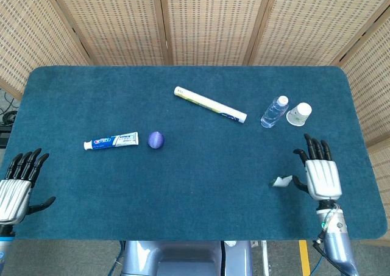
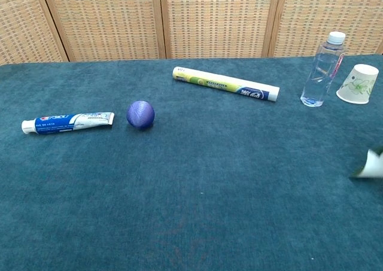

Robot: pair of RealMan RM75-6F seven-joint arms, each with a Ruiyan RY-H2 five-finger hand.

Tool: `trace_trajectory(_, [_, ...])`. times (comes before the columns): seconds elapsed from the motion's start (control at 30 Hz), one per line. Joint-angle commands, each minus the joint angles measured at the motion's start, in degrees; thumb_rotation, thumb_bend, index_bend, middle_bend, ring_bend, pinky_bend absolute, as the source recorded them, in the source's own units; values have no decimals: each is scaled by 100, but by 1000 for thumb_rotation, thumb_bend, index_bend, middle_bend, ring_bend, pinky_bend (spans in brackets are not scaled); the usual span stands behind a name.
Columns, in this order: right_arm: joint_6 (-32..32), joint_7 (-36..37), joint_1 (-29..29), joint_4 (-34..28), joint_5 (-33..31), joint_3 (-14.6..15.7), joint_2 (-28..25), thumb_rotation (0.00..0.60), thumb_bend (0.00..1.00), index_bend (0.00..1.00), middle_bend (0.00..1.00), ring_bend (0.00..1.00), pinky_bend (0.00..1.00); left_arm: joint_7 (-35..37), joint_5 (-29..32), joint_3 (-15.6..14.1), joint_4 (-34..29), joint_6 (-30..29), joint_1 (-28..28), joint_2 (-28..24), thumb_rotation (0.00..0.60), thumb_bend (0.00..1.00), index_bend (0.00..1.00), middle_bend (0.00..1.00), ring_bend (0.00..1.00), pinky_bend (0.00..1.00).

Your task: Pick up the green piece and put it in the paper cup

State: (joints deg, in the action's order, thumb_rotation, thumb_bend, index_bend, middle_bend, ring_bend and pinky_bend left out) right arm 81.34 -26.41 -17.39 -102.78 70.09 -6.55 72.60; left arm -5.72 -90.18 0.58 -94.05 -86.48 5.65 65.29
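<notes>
The small green and white piece (image 1: 281, 181) is in the air above the blue cloth, just left of my right hand's (image 1: 320, 177) thumb tip; I cannot tell if they touch. That hand is near the front right of the table, fingers straight and apart, holding nothing. In the chest view only the piece (image 2: 372, 163) shows, at the right edge. The paper cup (image 1: 299, 114) (image 2: 358, 84) stands upright at the back right, well beyond the hand. My left hand (image 1: 16, 186) hovers at the front left edge with fingers spread and nothing in it.
A clear water bottle (image 1: 274, 111) (image 2: 322, 70) stands just left of the cup. A long yellow-green tube (image 1: 210, 105) lies mid-table, with a purple ball (image 1: 156, 139) and a toothpaste tube (image 1: 111, 141) further left. The blue table cloth (image 1: 195, 191) covers the whole table.
</notes>
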Motion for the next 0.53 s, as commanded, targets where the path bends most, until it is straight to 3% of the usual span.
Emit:
trace_trajectory(0.03, [447,546,478,-53,648,440,-309,600,177,129,0,0,0,-27,-20,-12,-29,-16,-12,-4,600,75,0,0,0,0])
trace_trajectory(0.27, [1108,1229,1088,251,1464,873,-491,600,144,100,0,0,0,-92,-117,-23,-77,-126,-49,-14,600,74,0,0,0,0])
trace_trajectory(0.53, [1099,1501,1231,647,1645,860,-428,600,145,101,0,0,0,-114,-38,11,-68,-97,-49,-13,600,73,0,0,0,0])
